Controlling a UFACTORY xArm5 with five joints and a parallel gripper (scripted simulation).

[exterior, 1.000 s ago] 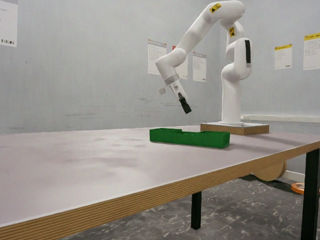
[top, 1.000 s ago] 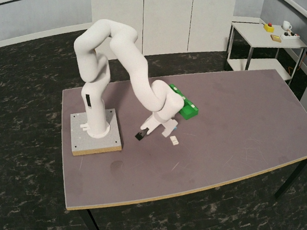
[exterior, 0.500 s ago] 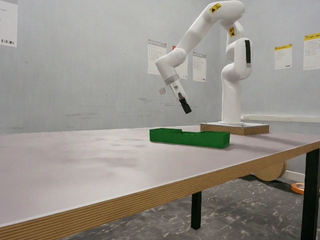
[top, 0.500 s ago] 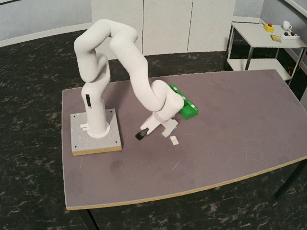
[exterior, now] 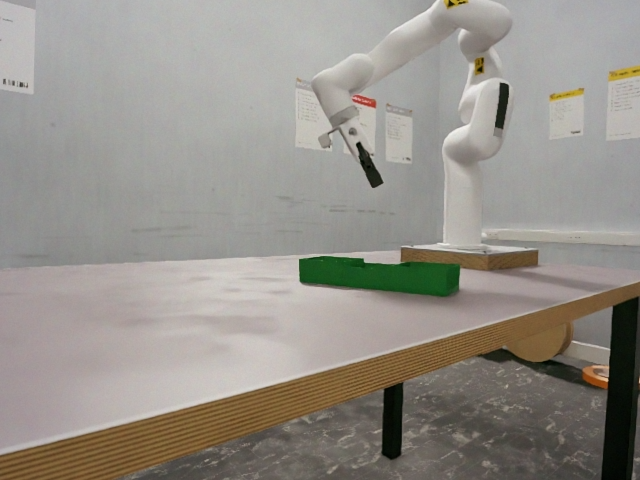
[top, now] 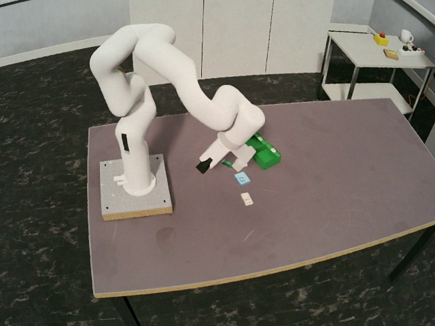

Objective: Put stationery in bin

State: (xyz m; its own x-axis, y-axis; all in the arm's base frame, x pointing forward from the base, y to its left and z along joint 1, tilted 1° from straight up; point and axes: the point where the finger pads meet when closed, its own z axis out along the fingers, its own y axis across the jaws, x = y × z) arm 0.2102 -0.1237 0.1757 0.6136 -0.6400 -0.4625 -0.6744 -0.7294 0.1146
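White arm's black-tipped gripper (top: 204, 165) hangs shut, empty, above purple-grey table (top: 316, 196). Green bin block (top: 266, 151) sits partly under wrist; pale blue square pad (top: 242, 178) & small white eraser-like piece (top: 247, 198) lie nearby.
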